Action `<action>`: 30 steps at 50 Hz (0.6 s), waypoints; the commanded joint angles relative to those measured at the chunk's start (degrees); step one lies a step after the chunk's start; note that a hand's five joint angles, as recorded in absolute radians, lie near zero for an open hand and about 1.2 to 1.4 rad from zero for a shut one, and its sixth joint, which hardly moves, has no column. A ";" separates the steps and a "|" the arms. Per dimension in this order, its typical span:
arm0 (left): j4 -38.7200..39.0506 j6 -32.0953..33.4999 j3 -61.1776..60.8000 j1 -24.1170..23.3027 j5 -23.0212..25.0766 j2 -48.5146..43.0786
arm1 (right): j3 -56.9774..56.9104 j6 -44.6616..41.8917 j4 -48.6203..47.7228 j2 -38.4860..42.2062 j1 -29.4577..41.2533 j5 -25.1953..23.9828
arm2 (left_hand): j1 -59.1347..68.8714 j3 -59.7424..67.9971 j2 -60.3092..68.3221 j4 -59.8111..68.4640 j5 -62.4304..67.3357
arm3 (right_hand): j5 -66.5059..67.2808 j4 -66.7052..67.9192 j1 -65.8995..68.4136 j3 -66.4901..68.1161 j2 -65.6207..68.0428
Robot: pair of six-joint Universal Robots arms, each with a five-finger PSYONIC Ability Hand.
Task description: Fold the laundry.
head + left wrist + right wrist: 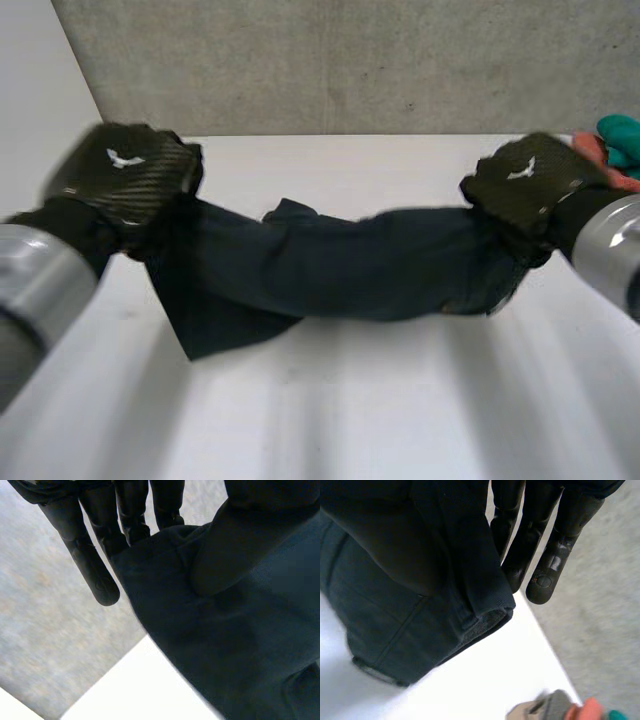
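- The left hand is clamped on one end of the dark blue garment. In the left wrist view the thumb presses the cloth against straight fingers.
- The right hand pinches the opposite end, with the cloth edge lying against its fingers.
- The garment spans the two hands and sags toward the white table (contact there cannot be confirmed).
- Judged purpose: holding the ends apart tensions the cloth so it can be laid flat.
- A coloured pile sits at the table's far corner, beside the right hand.
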 commanded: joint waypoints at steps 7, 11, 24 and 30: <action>26.55 10.71 29.44 1.18 0.22 -29.59 | -16.65 6.21 -30.96 22.09 0.18 6.39 | 13.92 11.82 11.30 11.37 14.26 | 13.50 11.63 18.72 11.37 12.43; 42.28 11.96 35.87 2.05 0.75 -30.21 | -18.95 6.31 -53.37 23.68 0.18 9.12 | 13.92 11.82 11.30 11.37 14.26 | 13.50 11.63 18.72 11.37 12.43; 49.46 9.06 28.70 2.40 -1.18 -29.42 | -21.24 6.83 -63.00 27.63 1.50 8.60 | 13.92 11.82 11.30 11.37 14.26 | 13.50 11.63 18.72 11.37 12.43; 48.41 6.07 15.18 2.32 -1.36 -29.51 | -17.29 6.75 -54.67 32.46 1.50 5.09 | 13.92 11.82 11.30 11.37 14.26 | 13.50 11.63 18.72 11.37 12.43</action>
